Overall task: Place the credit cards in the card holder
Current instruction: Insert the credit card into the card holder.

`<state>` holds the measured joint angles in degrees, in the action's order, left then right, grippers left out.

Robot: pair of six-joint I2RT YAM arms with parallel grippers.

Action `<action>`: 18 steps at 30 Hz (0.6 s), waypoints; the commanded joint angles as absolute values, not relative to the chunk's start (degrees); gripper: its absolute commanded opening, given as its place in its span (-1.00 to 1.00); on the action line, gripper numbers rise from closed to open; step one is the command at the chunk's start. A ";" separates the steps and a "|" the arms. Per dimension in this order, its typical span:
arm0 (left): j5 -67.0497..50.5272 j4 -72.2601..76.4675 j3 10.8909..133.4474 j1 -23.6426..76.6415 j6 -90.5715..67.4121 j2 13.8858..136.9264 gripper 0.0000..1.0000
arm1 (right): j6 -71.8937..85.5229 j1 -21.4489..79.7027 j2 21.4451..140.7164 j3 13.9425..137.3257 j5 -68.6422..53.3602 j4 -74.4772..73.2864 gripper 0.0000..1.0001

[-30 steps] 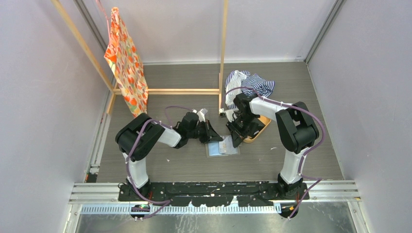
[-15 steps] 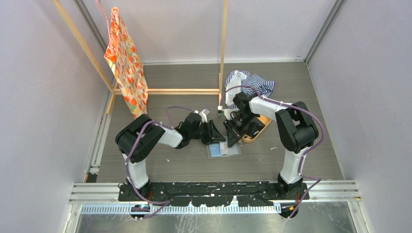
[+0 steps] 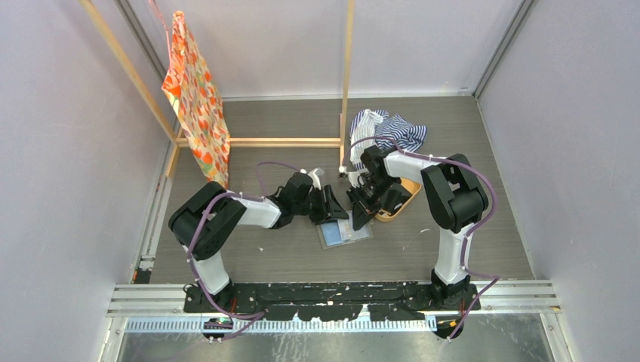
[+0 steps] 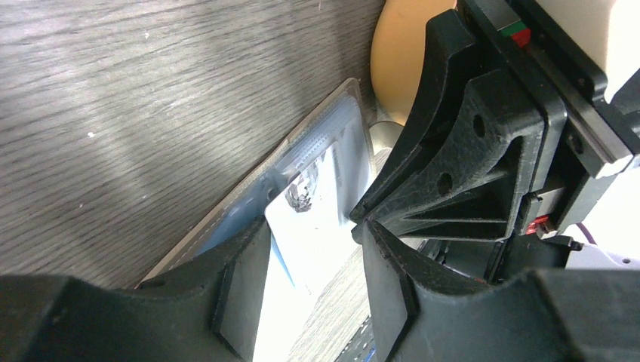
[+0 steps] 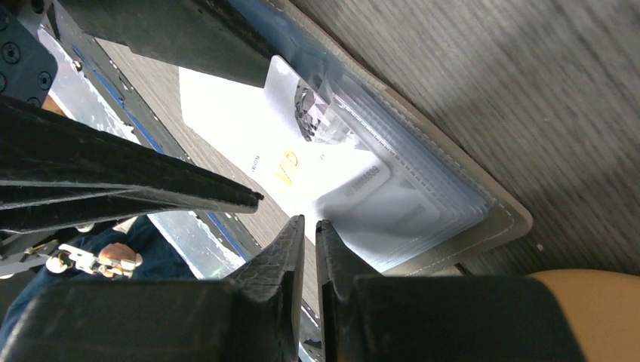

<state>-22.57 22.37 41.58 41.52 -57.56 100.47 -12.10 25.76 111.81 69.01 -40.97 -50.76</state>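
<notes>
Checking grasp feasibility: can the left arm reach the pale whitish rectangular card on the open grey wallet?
Probably yes: the left gripper, jaws open, straddles the pale whitish rectangular card, though the right gripper, jaws closed, crowds one edge.

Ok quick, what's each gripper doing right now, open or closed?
Left gripper: open, straddling the white card.
Right gripper: closed, with nothing visibly held.
</notes>
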 commanded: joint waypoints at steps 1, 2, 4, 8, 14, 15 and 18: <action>-20.07 16.59 42.98 41.48 -54.25 96.94 0.01 | -11.75 25.62 112.68 70.40 -38.51 -50.09 -0.67; -19.86 15.77 42.98 41.48 -53.90 96.42 0.01 | -11.97 25.60 112.63 70.40 -38.73 -50.21 -0.66; -19.45 14.02 42.83 41.48 -53.41 95.35 0.01 | -12.60 25.57 112.44 70.53 -39.62 -50.59 -0.64; -18.63 10.31 42.54 41.48 -52.81 93.32 -0.09 | -15.33 25.56 111.79 71.23 -44.32 -52.84 -0.54; -18.42 8.66 41.50 41.64 -52.84 91.71 -0.62 | -17.12 25.55 110.22 71.52 -46.08 -53.63 -0.49; -18.74 8.94 41.55 41.77 -53.00 92.05 -0.72 | -17.12 25.57 110.35 71.61 -46.05 -53.68 -0.49; -18.89 9.07 42.03 42.33 -53.17 93.30 -0.86 | -17.26 25.52 110.37 71.71 -46.03 -53.85 -0.49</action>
<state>-18.70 9.63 41.76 41.65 -53.58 93.60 -15.77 25.76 111.90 69.87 -44.31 -52.77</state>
